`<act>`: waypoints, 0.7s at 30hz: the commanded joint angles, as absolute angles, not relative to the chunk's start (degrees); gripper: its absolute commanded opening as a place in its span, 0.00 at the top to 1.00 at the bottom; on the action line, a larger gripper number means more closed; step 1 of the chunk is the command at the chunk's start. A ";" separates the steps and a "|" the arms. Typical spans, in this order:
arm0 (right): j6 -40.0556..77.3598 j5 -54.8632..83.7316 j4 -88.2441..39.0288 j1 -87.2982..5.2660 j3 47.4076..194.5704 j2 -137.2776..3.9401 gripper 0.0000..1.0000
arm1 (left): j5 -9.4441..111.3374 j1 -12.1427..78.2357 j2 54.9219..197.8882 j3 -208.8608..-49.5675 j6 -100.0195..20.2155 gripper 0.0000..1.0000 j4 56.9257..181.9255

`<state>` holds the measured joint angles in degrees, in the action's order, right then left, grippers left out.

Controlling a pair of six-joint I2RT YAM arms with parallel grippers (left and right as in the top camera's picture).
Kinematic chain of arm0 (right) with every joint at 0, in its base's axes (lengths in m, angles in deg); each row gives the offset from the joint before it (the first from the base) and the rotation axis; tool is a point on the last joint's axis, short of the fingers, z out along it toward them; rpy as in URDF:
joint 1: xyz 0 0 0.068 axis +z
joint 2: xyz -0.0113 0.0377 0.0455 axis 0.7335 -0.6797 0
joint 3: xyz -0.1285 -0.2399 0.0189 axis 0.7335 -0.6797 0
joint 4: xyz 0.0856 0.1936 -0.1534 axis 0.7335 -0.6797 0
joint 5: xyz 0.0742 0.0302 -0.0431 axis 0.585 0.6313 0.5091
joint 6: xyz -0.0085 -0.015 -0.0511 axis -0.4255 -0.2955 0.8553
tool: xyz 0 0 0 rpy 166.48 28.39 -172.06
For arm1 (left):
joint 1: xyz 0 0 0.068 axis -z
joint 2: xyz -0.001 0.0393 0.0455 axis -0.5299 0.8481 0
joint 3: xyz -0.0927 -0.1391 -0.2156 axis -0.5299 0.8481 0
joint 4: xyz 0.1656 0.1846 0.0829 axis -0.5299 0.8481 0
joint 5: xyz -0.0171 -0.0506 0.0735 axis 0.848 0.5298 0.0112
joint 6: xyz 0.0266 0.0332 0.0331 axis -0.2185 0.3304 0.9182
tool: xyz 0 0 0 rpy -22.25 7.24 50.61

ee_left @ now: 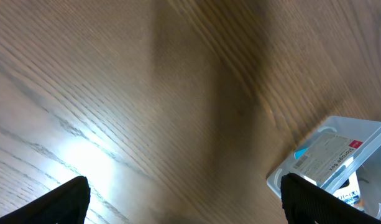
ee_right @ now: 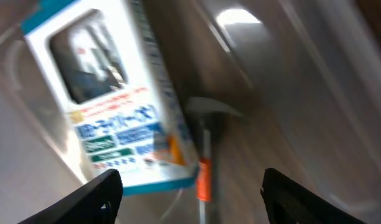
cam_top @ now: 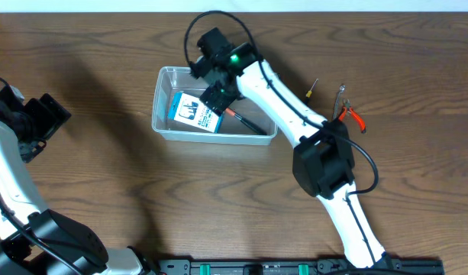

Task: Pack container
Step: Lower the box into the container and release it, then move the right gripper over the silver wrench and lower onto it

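The clear plastic container (cam_top: 163,122) sits on the wood table at centre. Inside lie a blue-and-white box (cam_top: 192,109) and a tool with a black and orange handle (cam_top: 247,122). My right gripper (cam_top: 218,95) hovers open and empty over the container; its wrist view shows the box (ee_right: 109,99) and the tool (ee_right: 204,177) just below the spread fingers (ee_right: 190,193). My left gripper (cam_top: 39,122) is open and empty at the table's far left; its wrist view (ee_left: 184,199) shows the container's corner (ee_left: 283,180) and the box (ee_left: 327,155).
Orange-handled pliers (cam_top: 348,111) and a small screwdriver with a yellow handle (cam_top: 312,88) lie on the table right of the container. The right arm stretches from the front edge over the table's middle.
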<state>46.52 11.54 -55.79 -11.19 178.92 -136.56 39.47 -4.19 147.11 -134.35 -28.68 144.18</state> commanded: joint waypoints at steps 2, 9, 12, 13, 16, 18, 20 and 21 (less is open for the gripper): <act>45.21 10.80 -56.29 -11.50 179.49 -133.71 0.22 | 39.17 -3.92 146.61 -134.96 -27.67 0.10 144.33; 35.55 -4.13 -61.73 -13.33 179.49 -124.12 0.21 | 39.17 -3.92 146.61 -134.96 -27.69 0.10 144.33; 33.17 -5.58 -66.63 -16.02 179.49 -119.75 0.20 | 39.17 -3.92 146.61 -134.96 -27.69 0.10 144.33; 32.14 -5.62 -67.96 -17.03 179.49 -118.66 0.20 | 39.17 -3.92 146.61 -134.96 -27.67 0.10 144.33; 28.16 -5.60 -71.74 -20.74 179.49 -115.81 0.20 | 39.17 -3.92 146.61 -134.96 -27.67 0.10 144.33; 25.60 -5.60 -73.82 -23.24 179.49 -114.87 0.20 | 39.17 -3.92 146.61 -134.96 -27.67 0.09 144.33; 23.66 -5.55 -75.68 -25.62 179.49 -114.68 0.20 | 39.17 -3.92 146.61 -134.96 -27.67 0.10 144.33; 22.72 -5.53 -76.66 -26.82 179.47 -114.74 0.20 | 39.17 -3.92 146.61 -134.96 -27.69 0.10 144.33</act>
